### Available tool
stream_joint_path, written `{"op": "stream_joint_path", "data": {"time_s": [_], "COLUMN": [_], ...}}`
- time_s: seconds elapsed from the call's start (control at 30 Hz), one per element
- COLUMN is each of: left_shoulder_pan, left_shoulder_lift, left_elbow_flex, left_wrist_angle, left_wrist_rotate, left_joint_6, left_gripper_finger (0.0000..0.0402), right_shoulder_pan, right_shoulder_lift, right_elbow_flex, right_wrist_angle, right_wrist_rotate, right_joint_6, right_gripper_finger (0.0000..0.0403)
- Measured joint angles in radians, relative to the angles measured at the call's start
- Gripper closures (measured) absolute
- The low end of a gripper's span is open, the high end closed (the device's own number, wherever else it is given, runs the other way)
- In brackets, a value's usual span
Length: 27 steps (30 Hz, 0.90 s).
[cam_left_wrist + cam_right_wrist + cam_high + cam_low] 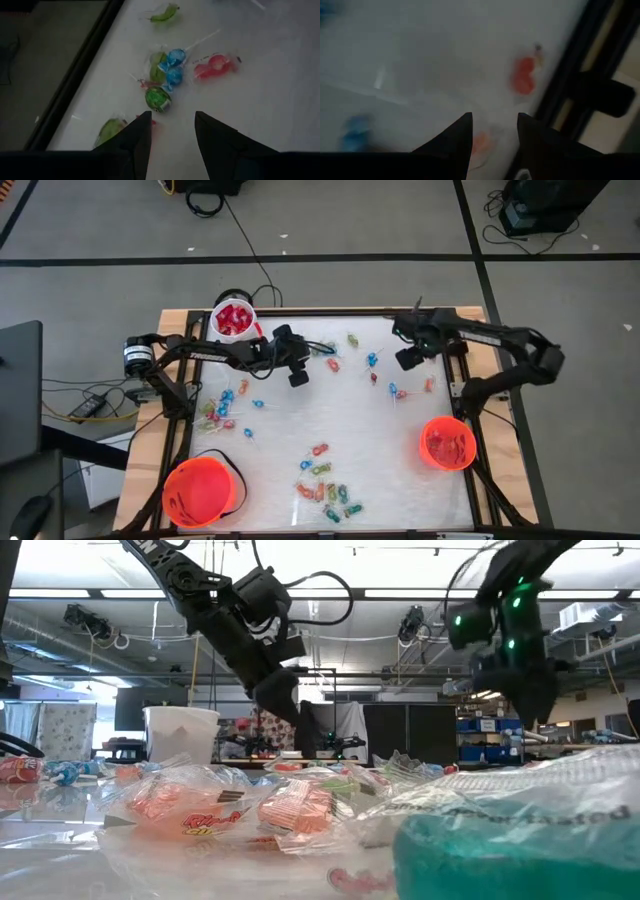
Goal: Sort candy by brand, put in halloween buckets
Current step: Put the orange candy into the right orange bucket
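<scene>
The left gripper (298, 379) is hanging over the far-left part of the table (290, 430), fingers apart and holding nothing, just above a green lollipop (158, 98). The right gripper (407, 360) is hovering at the far right, fingers likewise parted and empty. Candy is lying scattered across the table; the white pail (234, 319) and two orange buckets (198, 492) are standing at its edges.

2 orange buckets (203, 490), 1 white bucket (234, 319)

Right wrist view blurred: red candy (524, 80) and blue blob (356, 131) unreadable. Low view: green wrapper (520, 850) cut off at edge, foreground out of focus.
</scene>
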<state>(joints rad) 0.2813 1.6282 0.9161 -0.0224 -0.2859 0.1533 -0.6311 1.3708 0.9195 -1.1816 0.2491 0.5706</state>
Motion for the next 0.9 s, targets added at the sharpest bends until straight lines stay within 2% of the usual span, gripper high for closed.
{"op": "stream_joint_path", "data": {"time_s": [0.43,0.67,0.9], "left_shoulder_pan": [0.000,0.000,0.000], "left_shoulder_lift": [0.000,0.000,0.000], "left_elbow_flex": [0.000,0.000,0.000], "left_wrist_angle": [-0.007,-0.008,-0.012], "left_wrist_rotate": [0.000,0.000,-0.001], "left_joint_6": [0.004,0.004,0.003], "left_gripper_finger": [0.0244,0.0245,0.0245], "right_shoulder_pan": [-0.257,-0.264,-0.256], "right_shoulder_lift": [0.270,0.326,0.383], "right_elbow_flex": [0.001,0.014,0.014], "right_wrist_angle": [0.064,0.085,0.080], "right_wrist_rotate": [-0.004,-0.042,-0.001], "right_joint_6": [-0.169,-0.182,-0.177], "right_gripper_finger": [0.0245,0.0281,0.0320]}}
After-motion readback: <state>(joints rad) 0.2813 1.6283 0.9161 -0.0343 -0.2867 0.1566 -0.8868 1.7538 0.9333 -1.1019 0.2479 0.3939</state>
